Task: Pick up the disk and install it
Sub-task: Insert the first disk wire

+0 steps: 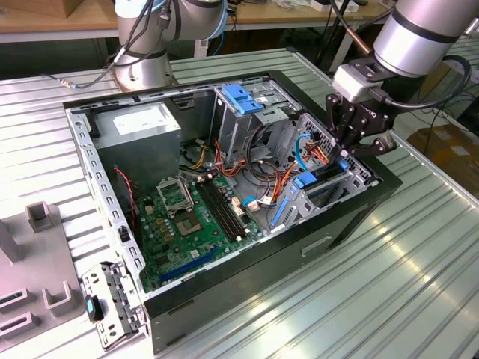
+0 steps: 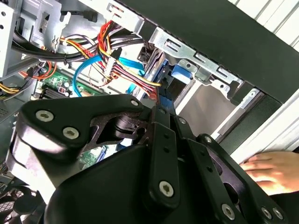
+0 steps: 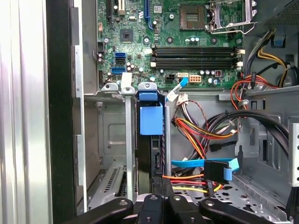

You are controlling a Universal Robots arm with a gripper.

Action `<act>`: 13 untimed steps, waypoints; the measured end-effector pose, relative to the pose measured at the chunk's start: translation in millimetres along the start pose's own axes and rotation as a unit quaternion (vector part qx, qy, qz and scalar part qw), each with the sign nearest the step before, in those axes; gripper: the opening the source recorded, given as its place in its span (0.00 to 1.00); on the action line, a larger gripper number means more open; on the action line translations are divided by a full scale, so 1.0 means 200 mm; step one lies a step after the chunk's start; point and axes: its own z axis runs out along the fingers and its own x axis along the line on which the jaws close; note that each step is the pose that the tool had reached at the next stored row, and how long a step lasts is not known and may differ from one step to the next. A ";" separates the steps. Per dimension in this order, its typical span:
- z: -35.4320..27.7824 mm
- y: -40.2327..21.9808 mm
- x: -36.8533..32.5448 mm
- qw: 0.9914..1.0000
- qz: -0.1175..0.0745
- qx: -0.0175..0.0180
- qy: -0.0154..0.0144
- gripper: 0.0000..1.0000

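So the open PC case [image 1: 352, 217] is lying on its side on the ribbed metal table [image 1: 419, 284], and the arm's black gripper [image 1: 350, 146] is down at the drive bay corner of the chassis on the exterior view's right. The disk [image 1: 318, 182] is standing on edge in the metal drive bay [image 1: 299, 206] there, dark body with the blue carrier rails on it, and the gripper's fingers are pinched together at its top edge, but it hasn't got hold of the drive, which sits in the slot. In the first wrist view you look straight down the disk [image 3: 150, 140]: thin dark slab with a blue tab on the end, wedged between the silver bay walls, with the gripper [image 3: 161, 198] knuckles closing in on the near end. Right beside it is the bundle of red, yellow and orange power wires [image 3: 196, 130] and a flat blue SATA cable [image 3: 205, 164], near the drive. The green motherboard [image 3: 177, 42] with its RAM slots sits past the bay. In the second wrist view the gripper [image 2: 163, 114] linkage is in front of the blue rail [image 2: 180, 72], and a person's hand [image 2: 273, 170] rests on the table just outside the case.
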 end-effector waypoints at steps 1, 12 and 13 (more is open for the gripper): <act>-0.005 0.005 0.000 1.000 0.000 0.000 0.000 0.11; -0.087 0.020 -0.003 1.000 0.000 0.000 0.000 0.11; -0.088 0.029 -0.002 1.000 0.000 0.000 0.000 0.11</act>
